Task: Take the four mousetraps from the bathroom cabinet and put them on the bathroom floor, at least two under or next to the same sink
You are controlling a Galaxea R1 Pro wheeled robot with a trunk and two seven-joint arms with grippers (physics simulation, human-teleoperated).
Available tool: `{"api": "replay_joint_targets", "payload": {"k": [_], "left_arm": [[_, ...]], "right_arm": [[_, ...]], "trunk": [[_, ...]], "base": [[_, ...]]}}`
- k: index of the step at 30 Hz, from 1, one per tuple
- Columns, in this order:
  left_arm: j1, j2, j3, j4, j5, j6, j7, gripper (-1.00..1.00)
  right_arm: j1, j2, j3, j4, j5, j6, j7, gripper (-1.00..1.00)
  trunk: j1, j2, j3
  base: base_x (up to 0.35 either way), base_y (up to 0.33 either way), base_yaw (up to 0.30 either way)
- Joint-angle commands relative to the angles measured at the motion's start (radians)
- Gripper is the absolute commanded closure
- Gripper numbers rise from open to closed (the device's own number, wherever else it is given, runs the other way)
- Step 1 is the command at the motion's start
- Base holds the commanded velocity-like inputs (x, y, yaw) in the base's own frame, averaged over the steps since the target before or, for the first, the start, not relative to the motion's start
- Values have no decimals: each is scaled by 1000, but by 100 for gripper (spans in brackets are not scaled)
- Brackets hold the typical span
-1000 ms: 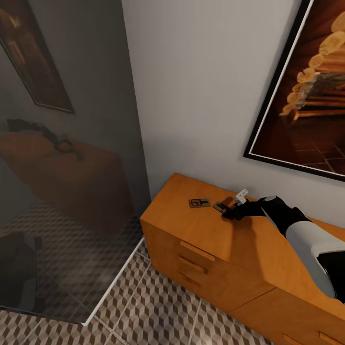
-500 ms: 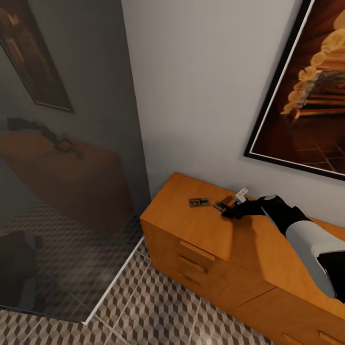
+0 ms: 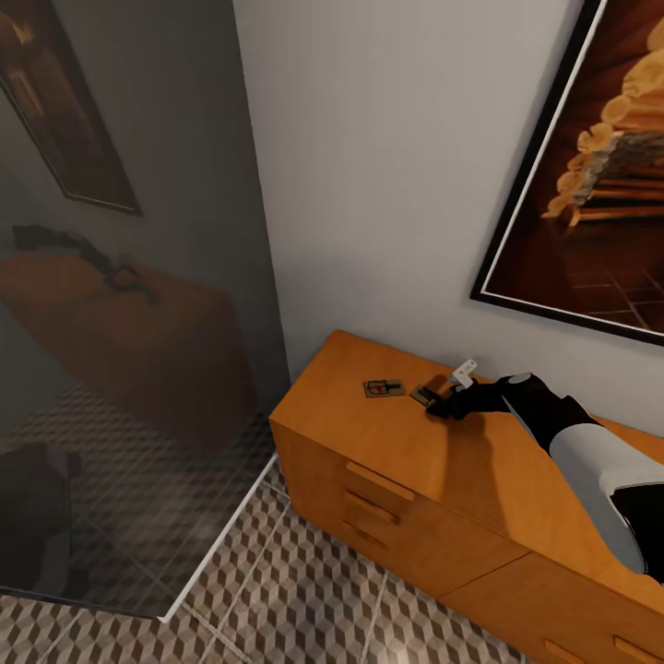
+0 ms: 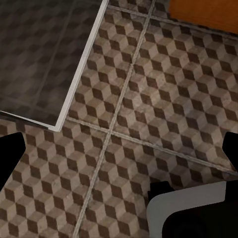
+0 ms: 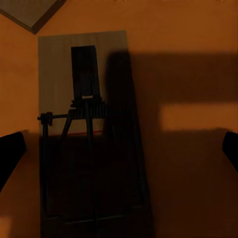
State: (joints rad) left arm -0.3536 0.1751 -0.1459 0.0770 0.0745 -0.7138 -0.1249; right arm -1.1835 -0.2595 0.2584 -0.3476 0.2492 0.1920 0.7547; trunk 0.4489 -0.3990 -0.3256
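Right claw [image 3: 449,407] spread over a mousetrap [image 3: 424,397] on orange cabinet [image 3: 406,452], cube-tiled bathroom floor [image 3: 314,590] below.

A plain white wall [image 3: 387,184] carries a framed picture [image 3: 590,184]. At the left stands a dark glass panel [image 3: 120,323].

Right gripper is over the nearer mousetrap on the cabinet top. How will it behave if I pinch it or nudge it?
The mousetrap looks like a thin stiff board lying flat on the cabinet, so it probably won't flex, roll or tip. On that smooth top it may slide when nudged. Its low profile leaves little edge for the right gripper, and the wire could snag.
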Motion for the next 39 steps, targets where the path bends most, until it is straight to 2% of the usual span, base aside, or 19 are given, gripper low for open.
{"api": "replay_joint_targets", "payload": {"k": [1, 12, 13, 39], "left_arm": [[-2, 0, -6, 4, 8, -6, -6, -100], [-2, 0, -6, 5, 8, -6, -6, -100], [-2, 0, -6, 5, 8, -6, -6, -100], [-2, 0, -6, 5, 8, -6, -6, -100]], "right_arm": [[1, 0, 4, 42, 13, 5, 6, -100], [1, 0, 4, 49, 13, 4, 6, -100], [1, 0, 4, 49, 13, 4, 6, 100], [1, 1, 3, 48, 16, 4, 7, 100]], "trunk": [[1, -1, -2], [1, -1, -2], [1, -1, -2], [1, -1, -2]], "base": [[0, 0, 0], [0, 0, 0], [0, 0, 0], [0, 0, 0]]}}
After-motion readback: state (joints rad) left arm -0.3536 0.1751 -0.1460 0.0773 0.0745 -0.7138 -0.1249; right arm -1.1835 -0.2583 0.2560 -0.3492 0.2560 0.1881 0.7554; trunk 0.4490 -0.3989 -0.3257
